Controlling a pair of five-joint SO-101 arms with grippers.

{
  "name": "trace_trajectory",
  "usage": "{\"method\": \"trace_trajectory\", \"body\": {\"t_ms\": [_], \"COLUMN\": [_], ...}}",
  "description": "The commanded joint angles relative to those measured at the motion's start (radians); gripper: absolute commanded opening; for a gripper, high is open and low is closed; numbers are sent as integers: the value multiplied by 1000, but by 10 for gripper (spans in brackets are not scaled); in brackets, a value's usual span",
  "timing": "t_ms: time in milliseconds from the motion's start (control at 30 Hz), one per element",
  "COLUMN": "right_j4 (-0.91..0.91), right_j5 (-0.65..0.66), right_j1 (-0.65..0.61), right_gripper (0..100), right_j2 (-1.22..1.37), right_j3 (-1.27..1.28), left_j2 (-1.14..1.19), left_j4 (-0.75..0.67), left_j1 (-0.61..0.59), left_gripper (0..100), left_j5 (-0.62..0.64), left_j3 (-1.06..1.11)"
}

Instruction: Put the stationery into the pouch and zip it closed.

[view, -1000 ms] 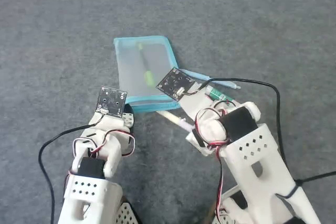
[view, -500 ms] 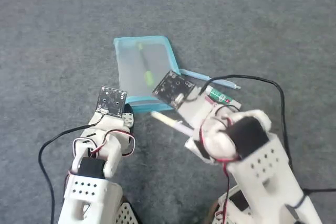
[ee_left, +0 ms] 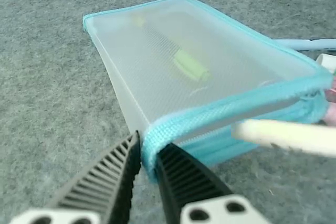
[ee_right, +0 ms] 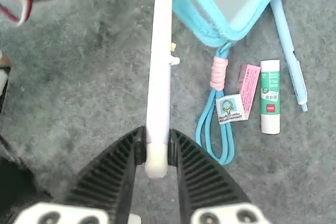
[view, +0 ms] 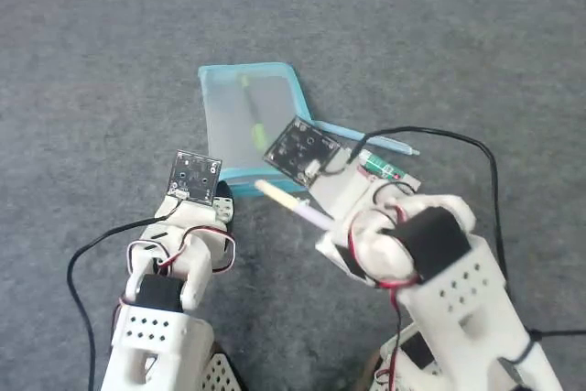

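- Pouch (ee_left: pixel 199 72) lies on the carpet (view: pixel 110 61).
- Left gripper (ee_left: pixel 147 163) is clamped on its corner.
- Right gripper (ee_right: pixel 156 153) pinches a pen (ee_right: pixel 158 66), whose far end is at the pouch's edge.
- Glue stick (ee_right: pixel 270 95) lies near.

A grey felt-covered table (view: pixel 101 70) is carrying everything. A pouch (view: pixel 229 125) is lying near its middle, and just beside the pouch a blue pen (ee_right: pixel 287 51), a glue stick (ee_right: pixel 270 96) and a pink eraser (ee_right: pixel 249 90) are lying side by side. A blue cord (ee_right: pixel 212 129) with a small tag (ee_right: pixel 230 109) is trailing from the pouch's corner across the felt, next to the eraser.
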Motion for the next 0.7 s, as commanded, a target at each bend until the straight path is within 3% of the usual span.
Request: {"method": "trace_trajectory", "body": {"t_ms": [0,367,667], "right_j4": [-74,-263,-492], "right_j5": [-20,-64,-196], "right_j1": [67,97,61], "right_gripper": [6,6,7], "right_j2": [59,239,433], "right_j3": [-2,-2,-6], "left_j2": [12,12,12], "left_j4": [-37,-40,-40], "left_j1": [-8,-3,-6], "left_gripper": [12,12,12], "left_j5": [-6,-6,-6], "left_j3": [-5,-5,-5]}}
